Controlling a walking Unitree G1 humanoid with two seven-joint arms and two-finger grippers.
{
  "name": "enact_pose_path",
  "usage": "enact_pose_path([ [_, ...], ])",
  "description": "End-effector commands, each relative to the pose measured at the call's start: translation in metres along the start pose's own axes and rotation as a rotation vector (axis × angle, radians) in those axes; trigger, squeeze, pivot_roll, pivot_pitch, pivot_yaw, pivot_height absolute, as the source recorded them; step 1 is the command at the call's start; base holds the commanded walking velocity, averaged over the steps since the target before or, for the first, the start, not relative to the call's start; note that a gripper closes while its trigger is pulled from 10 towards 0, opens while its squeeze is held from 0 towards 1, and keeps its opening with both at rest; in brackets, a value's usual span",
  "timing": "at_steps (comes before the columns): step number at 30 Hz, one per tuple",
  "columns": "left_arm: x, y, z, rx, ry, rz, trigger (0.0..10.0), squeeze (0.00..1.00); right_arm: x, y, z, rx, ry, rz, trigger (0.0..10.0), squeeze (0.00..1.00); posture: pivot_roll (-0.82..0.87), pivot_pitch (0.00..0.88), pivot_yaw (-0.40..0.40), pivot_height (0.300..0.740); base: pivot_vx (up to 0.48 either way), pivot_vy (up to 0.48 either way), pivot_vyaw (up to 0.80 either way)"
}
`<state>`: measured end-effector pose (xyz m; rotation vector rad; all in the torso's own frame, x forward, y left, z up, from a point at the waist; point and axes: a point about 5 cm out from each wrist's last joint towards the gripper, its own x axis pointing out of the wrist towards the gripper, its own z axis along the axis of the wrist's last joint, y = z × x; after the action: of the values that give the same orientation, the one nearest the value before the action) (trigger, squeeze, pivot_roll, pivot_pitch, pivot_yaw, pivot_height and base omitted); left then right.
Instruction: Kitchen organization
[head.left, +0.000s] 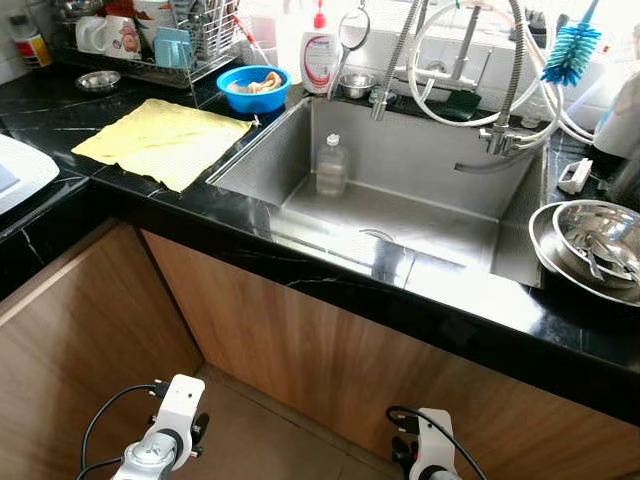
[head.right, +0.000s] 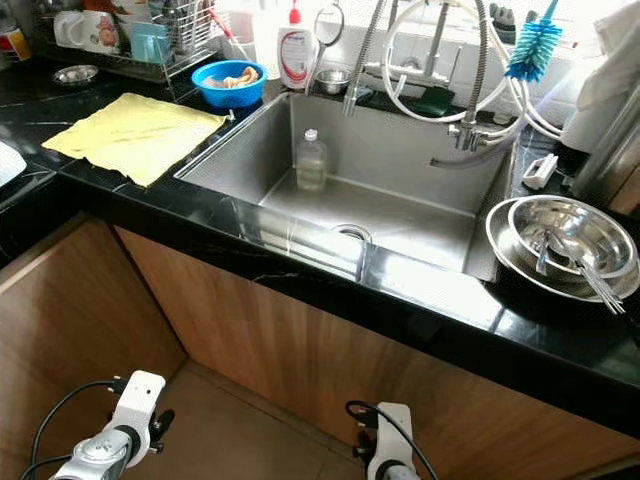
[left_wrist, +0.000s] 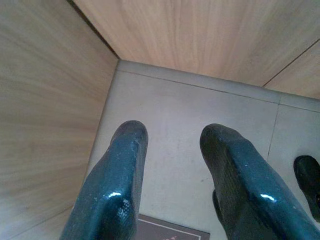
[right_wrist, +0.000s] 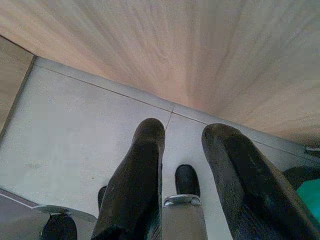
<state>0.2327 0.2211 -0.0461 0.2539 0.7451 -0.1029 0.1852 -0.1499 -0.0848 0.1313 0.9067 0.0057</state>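
A steel sink (head.left: 420, 225) is set into the black counter (head.left: 330, 285), and a clear plastic bottle (head.left: 331, 167) stands upright in its back left corner. Left of the sink a yellow cloth (head.left: 160, 140) lies flat. A blue bowl (head.left: 253, 88) with food scraps sits at the sink's back left. Stacked steel bowls (head.left: 590, 245) holding utensils rest on the counter at the right. Both arms hang low before the wooden cabinet front: the left arm (head.left: 165, 435) and the right arm (head.left: 430, 455). My left gripper (left_wrist: 172, 137) and right gripper (right_wrist: 182, 132) are open over the floor tiles, holding nothing.
A dish rack (head.left: 150, 45) with mugs stands at the back left, with a small steel bowl (head.left: 98, 80) in front of it. A white soap bottle with a red top (head.left: 319, 55), faucet hoses (head.left: 440, 60) and a blue bottle brush (head.left: 572, 50) line the back. Wooden cabinet panels (head.left: 300, 350) close off the space below.
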Motion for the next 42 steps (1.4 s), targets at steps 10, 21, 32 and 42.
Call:
enact_pose_path([
  [10,0.002,-0.033,-0.006,0.012,0.041,-0.081,10.0,0.00,-0.005,-0.021,-0.007,0.029,-0.001,-0.082,10.0,0.00,0.05,0.000,0.063,0.736,0.000,0.000,-0.64],
  [21,0.008,-0.019,0.018,0.045,-0.002,-0.054,10.0,0.00,-0.002,-0.012,0.002,0.057,-0.038,-0.089,10.0,0.00,0.05,0.000,0.064,0.736,0.000,0.000,-0.62],
  [32,0.010,-0.022,0.025,0.025,-0.025,-0.055,10.0,0.00,0.000,-0.008,0.009,0.045,-0.063,-0.063,10.0,0.00,0.06,0.000,0.037,0.736,0.000,0.000,-0.34],
  [42,0.010,-0.025,0.023,0.023,-0.019,-0.071,10.0,0.00,0.000,-0.006,0.009,0.045,-0.061,-0.062,10.0,0.00,0.04,0.000,0.048,0.736,0.000,0.288,0.00],
])
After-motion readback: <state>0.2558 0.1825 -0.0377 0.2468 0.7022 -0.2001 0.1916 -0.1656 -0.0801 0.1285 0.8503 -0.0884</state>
